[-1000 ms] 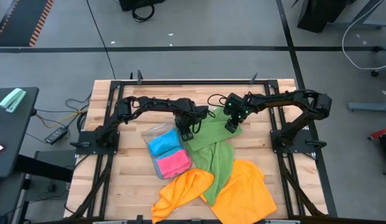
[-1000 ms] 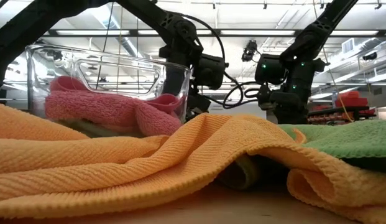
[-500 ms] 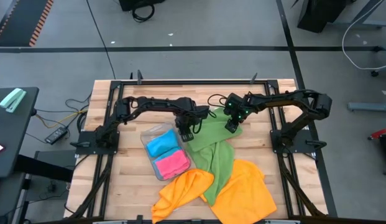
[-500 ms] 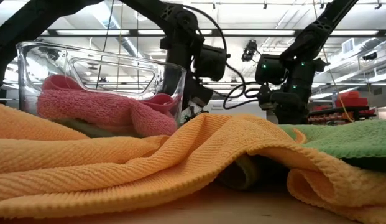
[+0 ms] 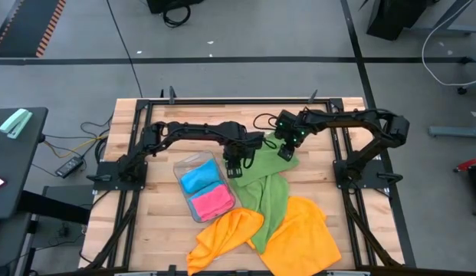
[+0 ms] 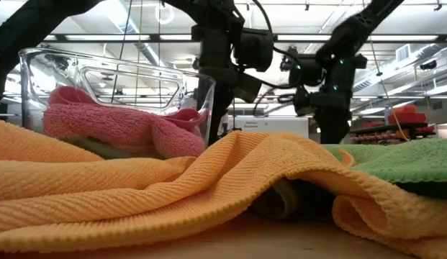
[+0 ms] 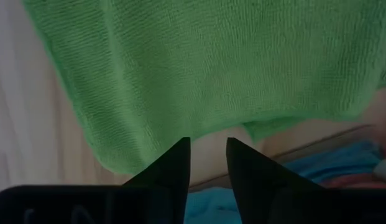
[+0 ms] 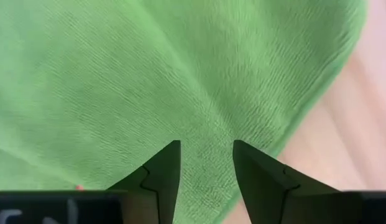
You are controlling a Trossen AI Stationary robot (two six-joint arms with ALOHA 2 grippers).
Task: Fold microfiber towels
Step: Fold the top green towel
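From overhead I see my table [image 5: 157, 222], pale wooden planks boxed in by a black metal frame, standing on a grey concrete floor [image 5: 245, 73] crossed by dark lines. The green towel [image 5: 266, 182] lies spread near the middle, running down toward two orange towels [image 5: 299, 238] heaped at the near edge. Beside them a clear plastic tray [image 5: 193, 163] holds a folded blue towel [image 5: 201, 178] and a pink towel [image 5: 213, 202].

My left gripper [image 7: 208, 149] hangs just above the green towel's edge next to the tray, its fingers a narrow gap apart with nothing between them. My right gripper [image 8: 206, 152] hovers over the far corner of the same towel, fingers likewise apart and holding nothing; bare wood shows past the hem.

Level with the table, orange cloth fills the foreground, the tray with the pink towel rises behind it, and beyond both arms I make out a ceiling with strip lights [image 6: 417, 37] and ducting.
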